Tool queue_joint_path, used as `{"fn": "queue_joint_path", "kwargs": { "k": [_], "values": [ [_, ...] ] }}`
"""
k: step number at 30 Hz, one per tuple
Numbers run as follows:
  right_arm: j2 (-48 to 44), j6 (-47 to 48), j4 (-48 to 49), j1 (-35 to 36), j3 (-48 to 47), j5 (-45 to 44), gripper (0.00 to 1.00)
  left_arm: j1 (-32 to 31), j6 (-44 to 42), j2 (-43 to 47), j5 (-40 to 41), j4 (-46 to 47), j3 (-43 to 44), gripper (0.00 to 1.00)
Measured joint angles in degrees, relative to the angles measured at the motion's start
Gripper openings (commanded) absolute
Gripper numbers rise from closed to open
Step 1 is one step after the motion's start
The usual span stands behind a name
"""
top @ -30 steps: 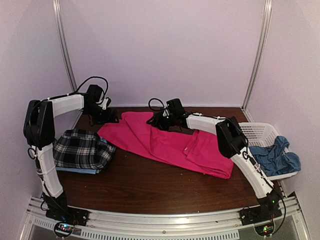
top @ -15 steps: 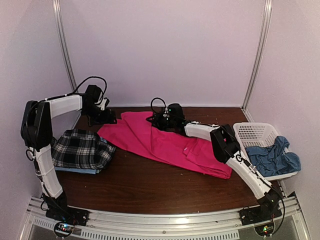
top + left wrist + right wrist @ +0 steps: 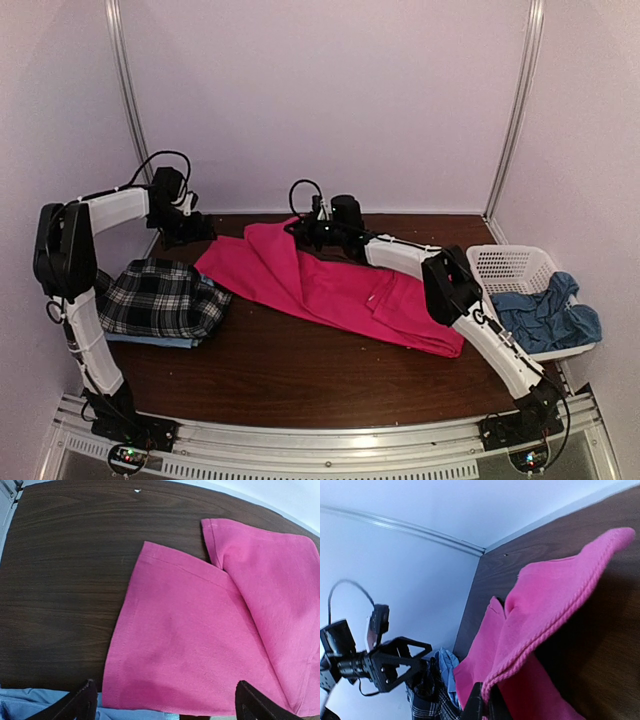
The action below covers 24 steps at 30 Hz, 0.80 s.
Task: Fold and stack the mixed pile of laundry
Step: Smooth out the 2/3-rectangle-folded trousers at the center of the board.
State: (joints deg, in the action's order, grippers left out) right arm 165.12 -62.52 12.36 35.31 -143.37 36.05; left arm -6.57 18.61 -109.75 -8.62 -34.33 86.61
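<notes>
- The hot-pink trousers (image 3: 330,285) lie spread across the middle of the brown table (image 3: 300,380), running from the far left corner toward the near right.
- The right gripper (image 3: 482,707) has its fingers pressed together on a hem at the far edge of the trousers (in its wrist view the pink cloth rises from the pinch in a raised fold, off the wood).
- The left gripper (image 3: 167,702) stands spread wide and holds nothing. It hangs over the left end of the trousers, where the two leg ends lie flat, one partly over the other.
- A black-and-white plaid shirt (image 3: 165,298) sits folded at the left side of the table, just beside the trousers' left end.
- A light blue shirt (image 3: 165,341) lies under the plaid one, its edge showing along the near side.
- A duller blue cloth (image 3: 548,315) lies crumpled in the white basket (image 3: 515,262) at the table's right edge, spilling over the rim.
</notes>
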Motion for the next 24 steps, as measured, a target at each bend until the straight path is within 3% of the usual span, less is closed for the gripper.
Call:
{"fn": "queue_joint_path", "kwargs": {
  "k": [7,10,11,13,18,24],
  "values": [
    [-3.56,13.62,-5.05,5.70,-2.34,-0.57,0.00,3.02,1.49,0.79,-1.84,0.85,-0.46,0.98],
    [-3.74,18.78,-7.10,8.98,-3.34,-0.50,0.08,4.04,2.43,1.25,-3.61,1.70,-1.73,0.98],
    [-3.74,19.50,-7.72,9.55,-3.34,-0.44,0.12,4.48,2.80,1.38,-4.28,1.81,-2.03,0.98],
    [-3.74,21.86,-9.03,11.39,-3.34,0.22,0.38,5.51,3.21,1.44,-5.40,2.16,-2.21,0.98],
    [-3.74,22.82,-8.09,12.48,-2.54,3.10,0.63,7.41,3.37,1.44,-6.69,3.45,-1.90,0.98],
    [-3.74,25.40,-8.20,11.50,0.11,5.55,0.67,7.58,3.82,1.40,-9.49,5.99,0.04,0.98]
  ]
}}
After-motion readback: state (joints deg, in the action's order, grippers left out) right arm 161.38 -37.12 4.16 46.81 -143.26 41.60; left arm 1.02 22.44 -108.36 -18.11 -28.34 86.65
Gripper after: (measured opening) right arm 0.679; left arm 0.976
